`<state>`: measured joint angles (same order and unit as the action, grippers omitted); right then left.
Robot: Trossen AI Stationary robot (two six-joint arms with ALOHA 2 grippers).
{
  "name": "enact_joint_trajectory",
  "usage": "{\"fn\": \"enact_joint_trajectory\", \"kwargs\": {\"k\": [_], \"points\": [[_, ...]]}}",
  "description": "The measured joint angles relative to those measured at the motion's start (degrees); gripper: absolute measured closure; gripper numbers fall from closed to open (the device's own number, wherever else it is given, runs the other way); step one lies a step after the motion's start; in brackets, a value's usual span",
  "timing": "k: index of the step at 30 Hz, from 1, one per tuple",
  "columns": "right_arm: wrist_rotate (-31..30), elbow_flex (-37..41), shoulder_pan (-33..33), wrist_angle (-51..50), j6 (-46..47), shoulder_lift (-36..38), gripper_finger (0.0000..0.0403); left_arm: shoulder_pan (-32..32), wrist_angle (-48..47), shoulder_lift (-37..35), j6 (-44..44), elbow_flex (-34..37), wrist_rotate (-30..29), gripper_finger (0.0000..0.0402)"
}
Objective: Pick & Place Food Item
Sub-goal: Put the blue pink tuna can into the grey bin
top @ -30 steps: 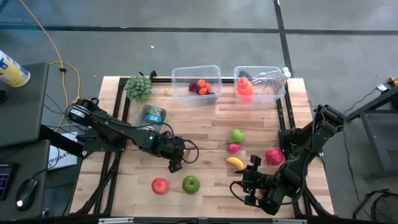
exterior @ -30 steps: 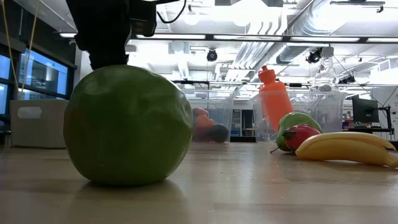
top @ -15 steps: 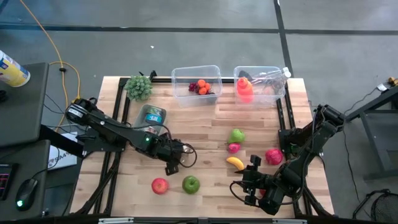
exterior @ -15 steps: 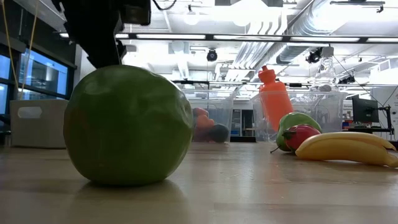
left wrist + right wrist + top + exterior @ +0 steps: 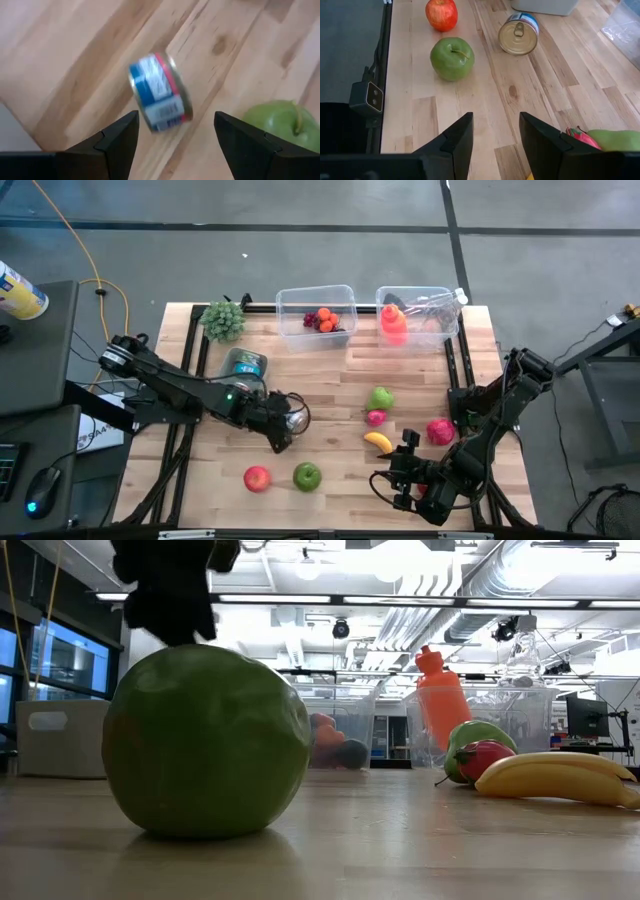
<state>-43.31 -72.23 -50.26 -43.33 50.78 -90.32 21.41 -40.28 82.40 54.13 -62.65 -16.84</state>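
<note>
A tin can [image 5: 161, 94] with a blue label and a red band lies on its side on the wooden table [image 5: 330, 380]. It also shows in the right wrist view [image 5: 518, 34], its lid end toward that camera. My left gripper [image 5: 175, 135] hangs open above the can and touches nothing; it also shows in the high view [image 5: 283, 438] and the low view [image 5: 170, 600]. A green apple [image 5: 307, 476] and a red apple [image 5: 257, 478] rest near the front edge. My right gripper [image 5: 495, 145] waits open at the near right [image 5: 405, 470].
Two clear bins stand at the far edge, one [image 5: 316, 315] holding small fruits, the other [image 5: 417, 315] with an orange bottle. A banana [image 5: 377, 442], a green fruit [image 5: 381, 397], a small pink fruit [image 5: 375, 417] and a red fruit [image 5: 439, 430] lie centre right. A green bunch [image 5: 223, 320] and a grey bin [image 5: 245, 365] lie far left.
My left gripper has risen a little above the green apple's side of the table and has rolled about its own pointing line. Its fingers have kept the same gap.
</note>
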Motion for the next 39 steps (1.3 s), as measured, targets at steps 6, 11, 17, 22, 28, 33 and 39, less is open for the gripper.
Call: {"fn": "enact_joint_trajectory", "kwargs": {"k": [6,11,17,22,28,33,39], "points": [[-0.01,0.0,0.0,0.0,-0.02,0.0,0.0254,-0.16,-0.15,0.82,5.88,0.02,-2.92,0.0151],[0.0,0.0,-0.02,0.0,-0.02,0.0,0.0254,-1.01,0.38,1.84,4.65,0.02,-4.14,0.0151],[0.03,0.02,0.0,-0.02,-0.02,-0.02,0.0254,-0.61,0.88,5.24,4.65,0.02,-4.25,0.0151],[0.0,0.02,-0.02,-0.03,0.02,-0.02,0.0254,-0.97,1.71,6.33,4.11,0.04,-4.33,0.0151],[0.0,0.02,0.0,-0.03,-0.02,-0.02,0.0254,-1.09,1.82,6.31,3.98,0.04,-4.37,0.0151],[-0.01,0.02,-0.02,-0.02,-0.01,-0.02,0.0254,-1.09,2.74,7.47,1.42,0.04,-4.57,0.0151],[0.0,0.02,0.0,0.0,0.04,-0.02,0.0254,-1.5,3.94,10.34,1.64,0.04,-4.6,0.0151]]}}
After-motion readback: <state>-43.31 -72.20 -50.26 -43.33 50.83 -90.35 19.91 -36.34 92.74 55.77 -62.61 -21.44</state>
